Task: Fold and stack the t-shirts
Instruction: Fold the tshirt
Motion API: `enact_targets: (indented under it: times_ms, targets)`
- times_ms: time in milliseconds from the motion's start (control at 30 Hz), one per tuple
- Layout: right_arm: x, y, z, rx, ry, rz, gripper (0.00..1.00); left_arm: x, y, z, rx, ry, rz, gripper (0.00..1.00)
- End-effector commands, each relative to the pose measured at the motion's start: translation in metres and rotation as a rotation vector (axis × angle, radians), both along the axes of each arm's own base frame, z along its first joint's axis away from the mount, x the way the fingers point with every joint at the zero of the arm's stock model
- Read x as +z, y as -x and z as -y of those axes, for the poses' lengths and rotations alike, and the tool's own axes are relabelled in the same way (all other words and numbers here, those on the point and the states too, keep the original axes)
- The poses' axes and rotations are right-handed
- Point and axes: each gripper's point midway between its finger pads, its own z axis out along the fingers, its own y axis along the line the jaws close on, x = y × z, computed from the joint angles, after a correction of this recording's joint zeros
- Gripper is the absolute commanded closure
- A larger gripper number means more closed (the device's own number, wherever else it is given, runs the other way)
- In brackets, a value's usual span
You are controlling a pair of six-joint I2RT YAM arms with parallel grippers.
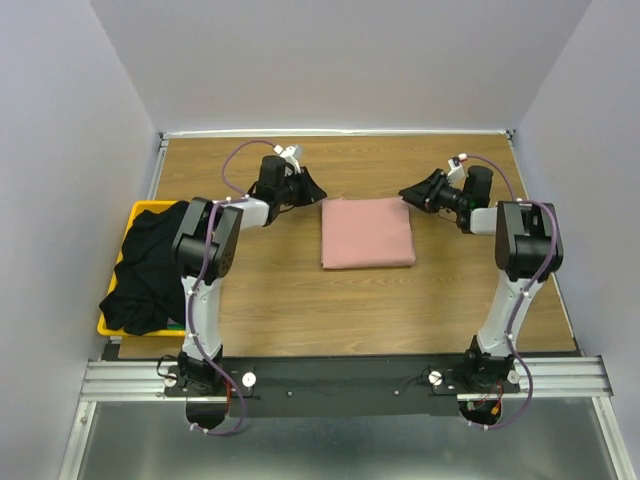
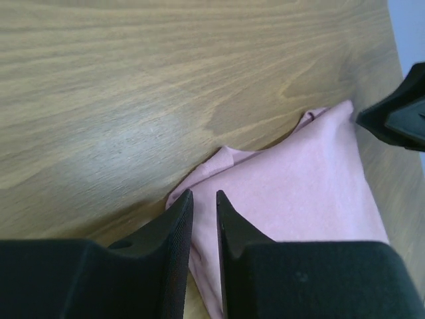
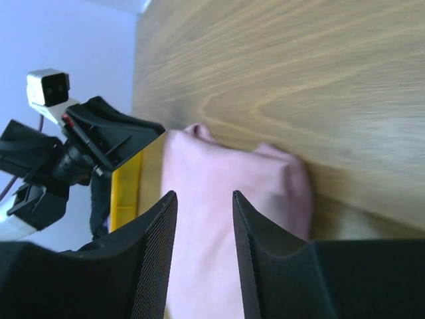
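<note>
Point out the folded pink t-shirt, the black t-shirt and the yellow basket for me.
pink t-shirt (image 1: 367, 232), top external view, middle of the folded rectangle.
black t-shirt (image 1: 150, 265), top external view, middle of the crumpled heap.
yellow basket (image 1: 148, 207), top external view, far rim.

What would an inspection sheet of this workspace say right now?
Surface: wooden table, wood-grain top.
Job's things: pink t-shirt folded into a flat rectangle mid-table; black t-shirt heaped unfolded in the yellow basket at the left edge, spilling over its rim.
Clutter: nothing seen.
Grippers: left gripper at the pink shirt's far left corner, jaws narrowly apart, empty; right gripper at its far right corner, jaws apart, empty.
Cables: purple cables loop along both arms, clear of the cloth.
Surroundings: plain walls on three sides; metal rail under the arm bases.
</note>
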Motion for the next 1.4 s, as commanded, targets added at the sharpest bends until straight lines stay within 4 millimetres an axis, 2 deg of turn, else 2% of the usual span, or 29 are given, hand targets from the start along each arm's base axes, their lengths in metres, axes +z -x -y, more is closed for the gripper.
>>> enact_targets:
  times_ms: [0,67,133,167,200,300,333,400,433,500,533,567,600,633,667,767,900,933,1000,1033,1100,1133,1167,1200,1233,1300,1367]
  targets:
    - [0.059,0.015,-0.007,0.037,-0.039,0.112,0.51,0.095,-0.004,-0.014,0.045,0.057,0.194,0.70]
    - [0.067,0.032,-0.012,0.048,-0.048,0.114,0.49,0.109,0.011,-0.011,0.031,0.077,0.202,0.69]
    - [0.067,0.049,-0.018,0.066,-0.062,0.096,0.47,0.120,0.037,-0.009,0.019,0.089,0.206,0.68]
    - [0.068,0.058,-0.022,0.081,-0.069,0.094,0.46,0.121,0.048,-0.006,0.013,0.096,0.196,0.68]
    - [0.063,0.074,-0.026,0.095,-0.080,0.069,0.45,0.120,0.071,0.003,-0.020,0.104,0.184,0.68]
    - [0.055,0.104,-0.038,0.147,-0.104,0.041,0.44,0.115,0.110,0.020,-0.070,0.156,0.141,0.68]
    - [0.039,0.121,-0.039,0.149,-0.116,-0.009,0.44,0.094,0.132,0.026,-0.096,0.152,0.077,0.68]
    - [0.027,0.137,-0.040,0.169,-0.122,-0.029,0.44,0.082,0.154,0.033,-0.109,0.177,0.028,0.68]
    - [0.010,0.151,-0.041,0.172,-0.125,-0.084,0.44,0.059,0.172,0.032,-0.114,0.161,-0.026,0.68]
    - [-0.012,0.168,-0.040,0.161,-0.116,-0.144,0.44,0.032,0.190,0.025,-0.095,0.167,-0.101,0.68]
    - [-0.017,0.166,-0.038,0.149,-0.110,-0.150,0.45,0.023,0.195,0.023,-0.093,0.170,-0.127,0.68]
    - [-0.033,0.173,-0.032,0.103,-0.102,-0.203,0.45,0.016,0.198,0.021,-0.092,0.180,-0.146,0.68]
    - [-0.037,0.173,-0.028,0.084,-0.102,-0.202,0.45,0.013,0.199,0.020,-0.095,0.194,-0.148,0.68]
    - [-0.040,0.174,-0.023,0.064,-0.103,-0.213,0.46,-0.002,0.206,0.017,-0.092,0.197,-0.204,0.69]
    - [-0.043,0.174,-0.016,0.032,-0.104,-0.222,0.46,-0.006,0.205,0.012,-0.083,0.209,-0.222,0.69]
    - [-0.035,0.169,-0.009,0.007,-0.096,-0.189,0.46,-0.008,0.208,0.004,-0.069,0.258,-0.243,0.69]
    - [-0.005,0.168,-0.014,0.034,-0.129,-0.133,0.45,0.010,0.207,-0.002,-0.067,0.261,-0.194,0.69]
    - [0.005,0.171,-0.021,0.065,-0.136,-0.112,0.44,0.024,0.205,-0.003,-0.066,0.270,-0.156,0.69]
    - [0.021,0.174,-0.034,0.114,-0.152,-0.088,0.44,0.041,0.201,-0.007,-0.049,0.252,-0.101,0.69]
    - [0.026,0.181,-0.052,0.168,-0.154,-0.084,0.44,0.045,0.201,-0.009,-0.040,0.238,-0.084,0.69]
    - [0.033,0.181,-0.071,0.192,-0.147,-0.066,0.43,0.048,0.199,-0.017,-0.010,0.192,-0.073,0.68]
    - [0.040,0.177,-0.081,0.206,-0.151,-0.056,0.43,0.064,0.192,-0.021,0.013,0.168,0.004,0.67]
    - [0.040,0.182,-0.098,0.243,-0.146,-0.057,0.43,0.069,0.189,-0.025,0.034,0.153,0.021,0.66]
    - [0.038,0.176,-0.104,0.227,-0.136,-0.056,0.43,0.067,0.190,-0.030,0.050,0.122,0.013,0.65]
    - [0.029,0.173,-0.112,0.236,-0.131,-0.082,0.43,0.081,0.184,-0.035,0.079,0.106,0.069,0.65]
    - [0.014,0.165,-0.116,0.213,-0.122,-0.114,0.42,0.090,0.181,-0.043,0.114,0.076,0.094,0.63]
    - [-0.016,0.163,-0.115,0.178,-0.123,-0.186,0.42,0.095,0.182,-0.049,0.127,0.050,0.113,0.63]
